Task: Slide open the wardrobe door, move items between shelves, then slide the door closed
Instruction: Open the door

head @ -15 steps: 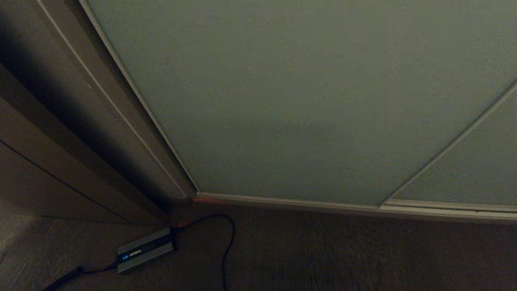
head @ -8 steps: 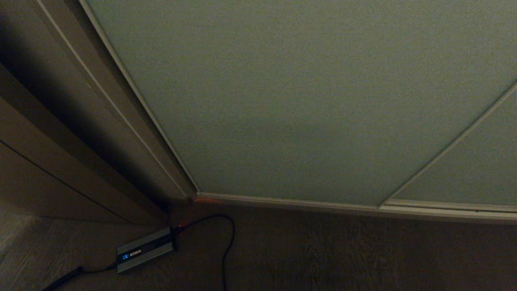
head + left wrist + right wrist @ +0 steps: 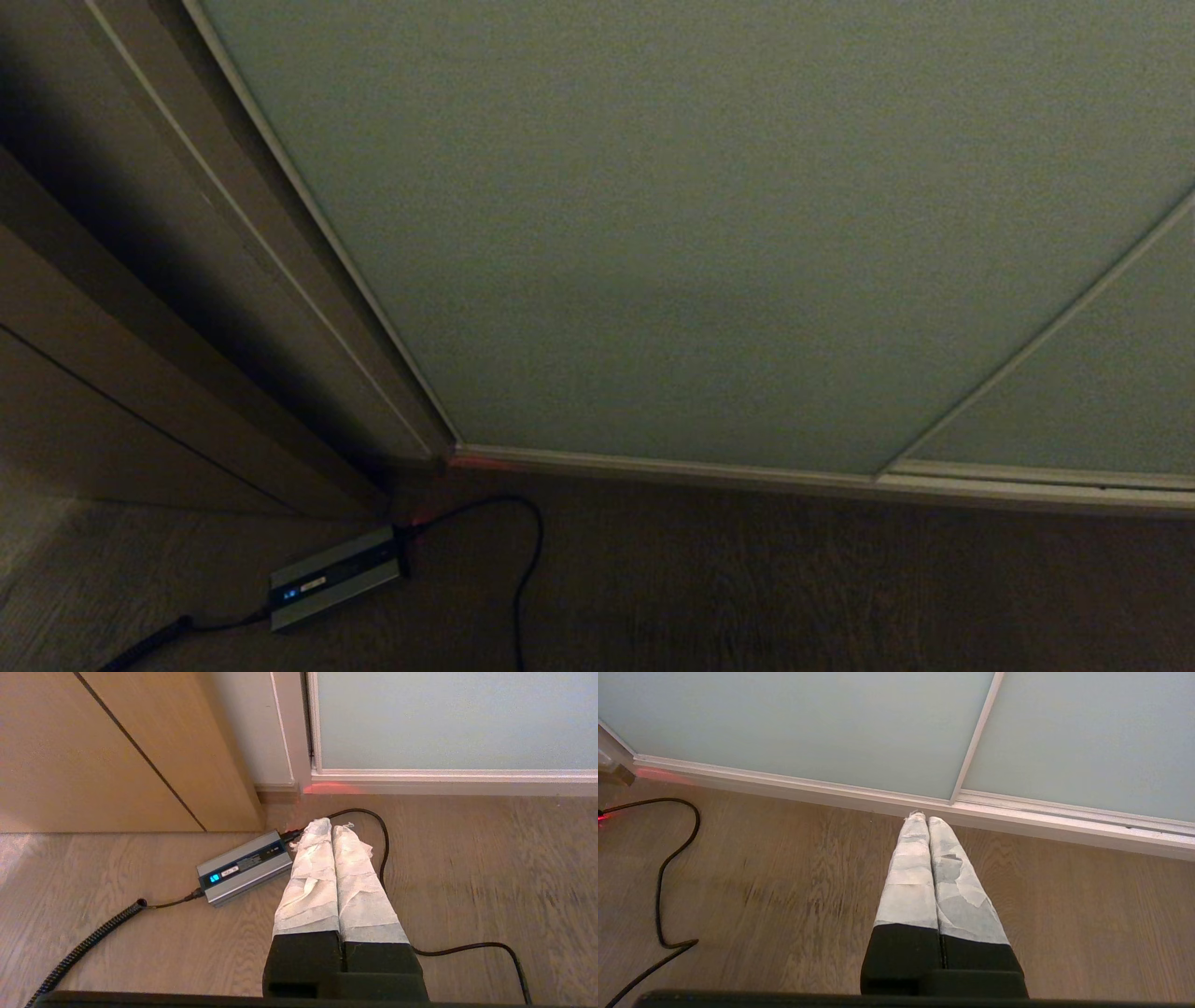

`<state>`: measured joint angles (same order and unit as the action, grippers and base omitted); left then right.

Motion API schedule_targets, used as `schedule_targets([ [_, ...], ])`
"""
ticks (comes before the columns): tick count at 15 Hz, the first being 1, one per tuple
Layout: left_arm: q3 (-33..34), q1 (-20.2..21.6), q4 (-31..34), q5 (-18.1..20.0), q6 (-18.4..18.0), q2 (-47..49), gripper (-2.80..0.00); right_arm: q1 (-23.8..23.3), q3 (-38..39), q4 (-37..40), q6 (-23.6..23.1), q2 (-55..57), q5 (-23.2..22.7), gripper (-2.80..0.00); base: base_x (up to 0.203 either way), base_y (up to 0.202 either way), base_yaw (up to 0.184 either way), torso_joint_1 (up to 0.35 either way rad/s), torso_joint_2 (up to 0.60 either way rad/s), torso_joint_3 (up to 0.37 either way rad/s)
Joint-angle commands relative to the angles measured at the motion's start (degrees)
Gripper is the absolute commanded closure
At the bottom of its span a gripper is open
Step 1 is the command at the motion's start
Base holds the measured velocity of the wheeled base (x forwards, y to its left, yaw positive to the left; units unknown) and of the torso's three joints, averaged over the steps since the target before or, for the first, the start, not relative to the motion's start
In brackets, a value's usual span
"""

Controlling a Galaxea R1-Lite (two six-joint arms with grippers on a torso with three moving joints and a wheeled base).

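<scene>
The sliding wardrobe door [image 3: 709, 233] is a matte grey-green panel in a slim pale frame; it fills most of the head view and stands closed. It also shows as the sliding wardrobe door [image 3: 448, 718] and the sliding wardrobe door [image 3: 808, 723] in the two wrist views. The items and the shelves are hidden behind it. My left gripper [image 3: 331, 825] hangs low over the floor near the door's left corner, shut and empty. My right gripper [image 3: 924, 819] hangs over the floor just short of the bottom track, shut and empty. Neither arm is in the head view.
A grey power adapter [image 3: 334, 576] with a lit blue display lies on the wood floor, a grey power adapter [image 3: 243, 865] just left of my left gripper. Its black cable [image 3: 527, 560] loops across the floor. A brown wood-grain side panel [image 3: 140, 308] stands left of the door. A second door panel [image 3: 1102, 392] overlaps at the right.
</scene>
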<state>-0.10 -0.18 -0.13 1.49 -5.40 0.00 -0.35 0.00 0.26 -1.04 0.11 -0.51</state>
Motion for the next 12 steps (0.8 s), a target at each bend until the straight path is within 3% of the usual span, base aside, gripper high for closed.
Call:
schedule_targets([
  [1,0.0,0.0,0.2,0.0,-0.6,0.1,0.0,0.0,0.3,0.0,0.0,0.0,0.0,0.0,0.0,0.0,0.0,0.0,0.0,0.0],
  [6,-0.9,0.0,-0.4,-0.2,-2.5,0.1,0.0,0.0,0.2,0.0,0.0,0.1,0.0,0.0,0.0,0.0,0.0,0.0,0.0,0.0],
  [9,-13.4,0.0,-1.3,-0.2,-2.7,5.8,0.0,0.0,0.2,0.0,0.0,0.1,0.0,0.0,0.0,0.0,0.0,0.0,0.0,0.0],
  [12,-26.2,-0.6,-6.4,-0.4,-2.6,19.6,0.0,0.0,0.3,0.0,0.0,0.1,0.0,0.0,0.0,0.0,0.0,0.0,0.0,0.0],
])
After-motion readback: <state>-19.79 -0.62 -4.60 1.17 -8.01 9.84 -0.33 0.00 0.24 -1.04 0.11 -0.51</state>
